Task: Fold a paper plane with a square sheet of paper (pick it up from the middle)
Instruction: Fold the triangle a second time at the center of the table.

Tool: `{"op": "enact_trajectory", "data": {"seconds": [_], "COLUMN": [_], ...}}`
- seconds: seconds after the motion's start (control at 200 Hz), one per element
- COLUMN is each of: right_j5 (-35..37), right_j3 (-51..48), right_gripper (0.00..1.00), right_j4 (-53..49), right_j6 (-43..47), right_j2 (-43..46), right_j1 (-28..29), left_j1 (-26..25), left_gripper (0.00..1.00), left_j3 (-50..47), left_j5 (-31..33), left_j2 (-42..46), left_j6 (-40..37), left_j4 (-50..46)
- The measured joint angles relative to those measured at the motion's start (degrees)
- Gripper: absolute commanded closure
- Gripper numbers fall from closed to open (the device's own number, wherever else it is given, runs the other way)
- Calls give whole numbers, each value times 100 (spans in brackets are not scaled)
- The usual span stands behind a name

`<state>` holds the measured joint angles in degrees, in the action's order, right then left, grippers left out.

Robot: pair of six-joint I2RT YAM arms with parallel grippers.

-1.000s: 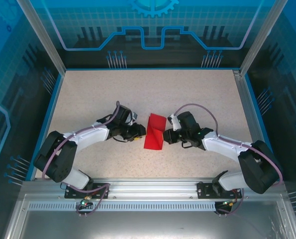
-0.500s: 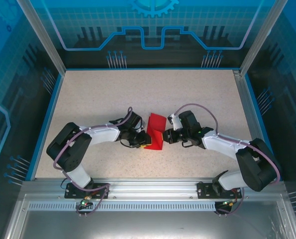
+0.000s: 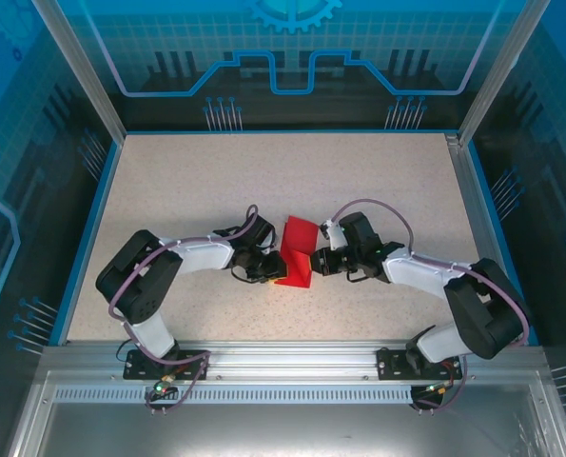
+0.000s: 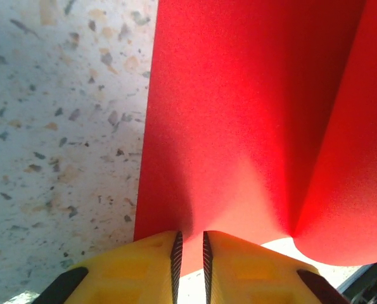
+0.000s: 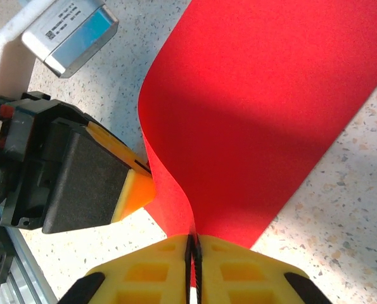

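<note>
The square sheet of paper [image 3: 297, 252] sits mid-table [image 3: 187, 181], bowed up into a loose curl, long axis running near-to-far between the arms. Right gripper [image 5: 193, 244] is pinched onto its right side. Left gripper [image 4: 189, 250] sits at the opposite side, jaws almost together; can't tell if it's clamping. Both arms are equally close.

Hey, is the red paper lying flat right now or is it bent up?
Bent up, not flat: the red paper curves up off the table, pinched in the right gripper.
</note>
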<state>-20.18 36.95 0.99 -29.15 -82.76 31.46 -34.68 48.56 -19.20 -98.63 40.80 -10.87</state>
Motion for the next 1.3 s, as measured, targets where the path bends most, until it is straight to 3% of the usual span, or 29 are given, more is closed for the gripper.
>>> {"op": "enact_trajectory", "data": {"seconds": [0.455,1.3], "right_j5": [-131,369], "right_j3": [315,1095], "right_gripper": [87,87], "right_j4": [13,-654], "right_j6": [-61,-52], "right_j2": [-374,-1403], "right_j1": [37,120], "left_j1": [13,17], "left_gripper": [78,78], "left_j3": [87,92], "left_j5": [743,756], "left_j2": [166,173], "left_j6": [-393,-485], "left_j4": [-455,-476]}}
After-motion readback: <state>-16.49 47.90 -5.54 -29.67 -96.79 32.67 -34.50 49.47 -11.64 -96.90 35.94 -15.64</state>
